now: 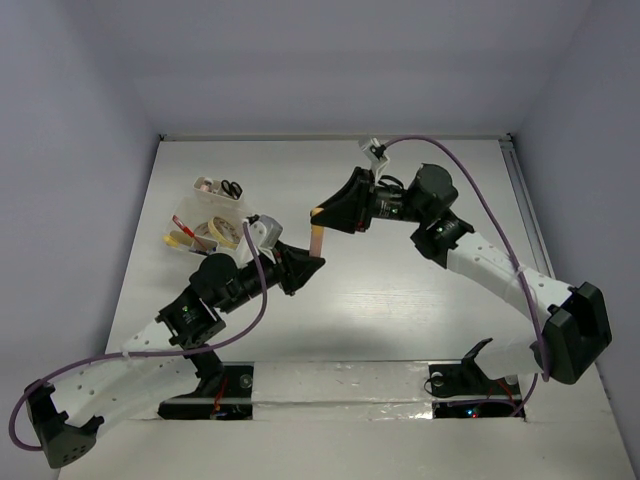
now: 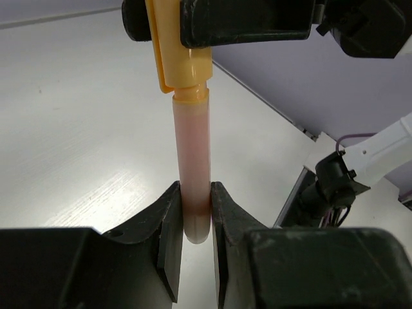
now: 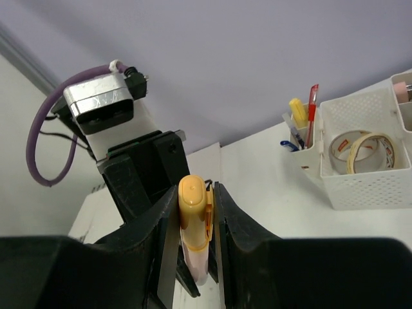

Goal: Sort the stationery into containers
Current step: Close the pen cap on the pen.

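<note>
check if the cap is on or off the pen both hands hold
On: the yellow cap covers the end of the pen, no tip showing; right hand grips cap, left hand barrel.

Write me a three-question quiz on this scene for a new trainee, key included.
1. Which part of the marker does the right gripper clamp? A: the yellow cap. B: the end of the pinkish barrel. C: nothing.
2. True or false: the left gripper is open and empty.
3. Fill in: in the right wrist view, the meshed compartment of the container holds two ___ rolls.
Key: 1 A. 2 false: it is shut on the marker's barrel. 3 tape: the tape rolls lie inside it.
</note>
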You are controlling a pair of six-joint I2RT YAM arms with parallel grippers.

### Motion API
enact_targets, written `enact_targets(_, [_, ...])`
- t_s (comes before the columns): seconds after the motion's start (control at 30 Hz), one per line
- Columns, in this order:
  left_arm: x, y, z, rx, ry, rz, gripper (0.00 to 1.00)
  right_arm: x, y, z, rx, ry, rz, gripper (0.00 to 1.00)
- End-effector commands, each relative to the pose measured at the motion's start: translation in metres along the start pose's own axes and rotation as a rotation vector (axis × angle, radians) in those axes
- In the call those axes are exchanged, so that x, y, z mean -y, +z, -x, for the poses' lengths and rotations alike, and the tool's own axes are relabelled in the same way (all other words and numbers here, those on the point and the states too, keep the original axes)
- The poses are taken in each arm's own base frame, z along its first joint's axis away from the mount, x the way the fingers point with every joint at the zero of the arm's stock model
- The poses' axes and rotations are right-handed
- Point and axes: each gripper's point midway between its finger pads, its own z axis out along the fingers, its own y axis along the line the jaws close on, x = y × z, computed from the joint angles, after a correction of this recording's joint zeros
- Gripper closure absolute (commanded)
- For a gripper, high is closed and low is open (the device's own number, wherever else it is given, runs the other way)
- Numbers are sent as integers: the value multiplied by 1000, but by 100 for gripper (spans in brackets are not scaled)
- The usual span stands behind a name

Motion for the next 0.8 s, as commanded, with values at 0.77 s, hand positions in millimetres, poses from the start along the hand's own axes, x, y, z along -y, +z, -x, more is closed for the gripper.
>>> enact_targets(0.77, [89,-65,194,606,-11,-298,100,-58,-15,-96,-255,102,204,100])
